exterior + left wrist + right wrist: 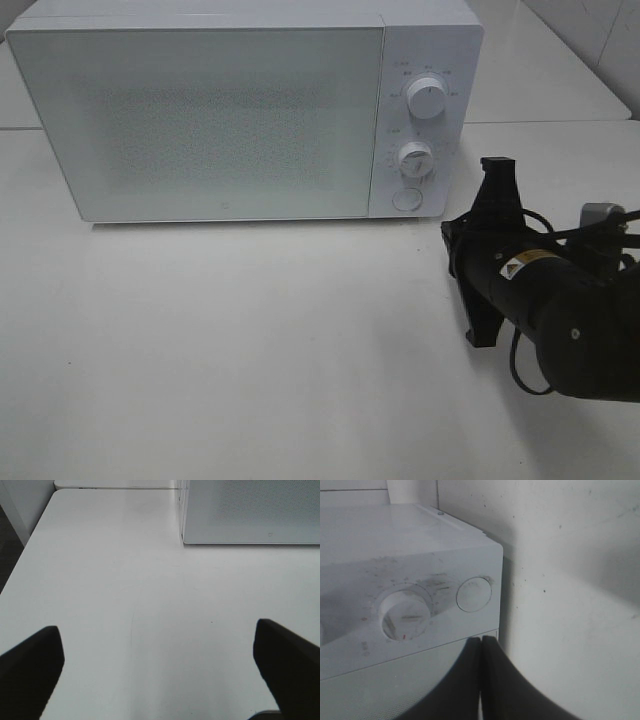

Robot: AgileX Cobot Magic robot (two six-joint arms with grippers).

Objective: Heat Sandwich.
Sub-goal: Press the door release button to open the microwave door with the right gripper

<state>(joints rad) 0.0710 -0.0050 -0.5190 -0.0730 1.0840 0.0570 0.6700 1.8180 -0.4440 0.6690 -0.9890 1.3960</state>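
The sandwich is out of view. The white microwave (230,120) stands at the back of the table with its door shut. Its panel carries an upper dial (427,98), a lower dial (414,158) and a round button (406,199). My right gripper (450,232) is low at the microwave's front right corner, rolled on its side. In the right wrist view its shut fingers (481,647) hold nothing and point near the round button (474,594), beside a dial (404,614). My left gripper (160,670) is open over bare table, with the microwave (250,510) ahead of it.
The white table (250,340) stretches in front of the microwave. My black right arm (570,320) and its cables fill the right side. In the left wrist view the table's edge (20,575) drops off to one side.
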